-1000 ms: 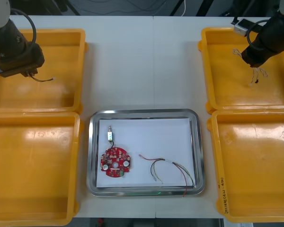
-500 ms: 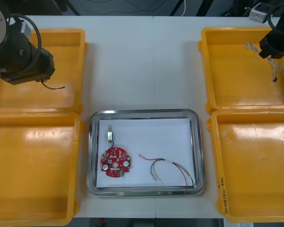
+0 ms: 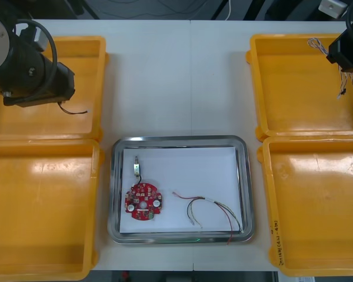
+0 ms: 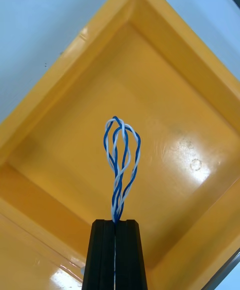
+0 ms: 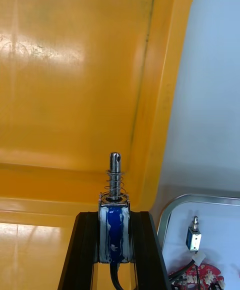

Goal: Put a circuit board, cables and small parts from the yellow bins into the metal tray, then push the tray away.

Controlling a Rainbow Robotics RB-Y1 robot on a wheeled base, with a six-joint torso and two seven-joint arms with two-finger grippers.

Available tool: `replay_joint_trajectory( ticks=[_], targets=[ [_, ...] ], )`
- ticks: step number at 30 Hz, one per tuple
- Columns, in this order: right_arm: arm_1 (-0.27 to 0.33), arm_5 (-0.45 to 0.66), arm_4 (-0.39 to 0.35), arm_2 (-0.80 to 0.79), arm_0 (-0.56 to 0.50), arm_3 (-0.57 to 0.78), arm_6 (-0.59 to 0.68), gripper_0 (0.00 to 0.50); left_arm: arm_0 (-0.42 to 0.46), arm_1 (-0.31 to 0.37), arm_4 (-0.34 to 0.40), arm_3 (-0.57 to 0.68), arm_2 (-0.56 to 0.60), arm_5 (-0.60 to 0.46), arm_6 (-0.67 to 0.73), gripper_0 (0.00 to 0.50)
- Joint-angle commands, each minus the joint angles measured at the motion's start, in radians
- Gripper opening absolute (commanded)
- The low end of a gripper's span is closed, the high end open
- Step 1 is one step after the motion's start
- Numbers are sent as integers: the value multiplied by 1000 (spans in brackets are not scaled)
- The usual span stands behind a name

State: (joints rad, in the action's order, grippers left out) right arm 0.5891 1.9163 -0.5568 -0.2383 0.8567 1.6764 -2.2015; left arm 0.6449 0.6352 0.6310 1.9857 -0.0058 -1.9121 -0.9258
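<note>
left gripper pinches a metal part over the far left bin. right gripper, fingers pressed on a blue-white cable, hangs over the far right bin. between the bins, the tray holds a board, another part and thin cables.

Non-task items: light table, plain off-white top, with a thin seam running from the far edge toward the near side at about mid-width. Past the far edge there's dark floor with a few pale cords looped across it. At the near edge, a narrow dark strip sits below the table, with a small red spot in it; can't tell what that is.
</note>
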Motion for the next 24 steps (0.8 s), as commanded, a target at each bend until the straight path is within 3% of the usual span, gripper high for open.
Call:
replay_joint_trajectory(
  ticks=[1,7,16,24],
  targets=[
    [46,4,-46,96,-59,161,51,0,-5,0,23,42,-14,-8,9,0],
    [46,4,-164,191,-73,253,152,0,-5,1,24,42,-13,-8,12,0],
    [34,4,-296,347,-73,332,175,0,-11,1,23,42,-13,-8,12,0],
    [-23,4,-262,534,-70,404,195,0,-11,1,23,42,-13,-8,7,0]
  ],
)
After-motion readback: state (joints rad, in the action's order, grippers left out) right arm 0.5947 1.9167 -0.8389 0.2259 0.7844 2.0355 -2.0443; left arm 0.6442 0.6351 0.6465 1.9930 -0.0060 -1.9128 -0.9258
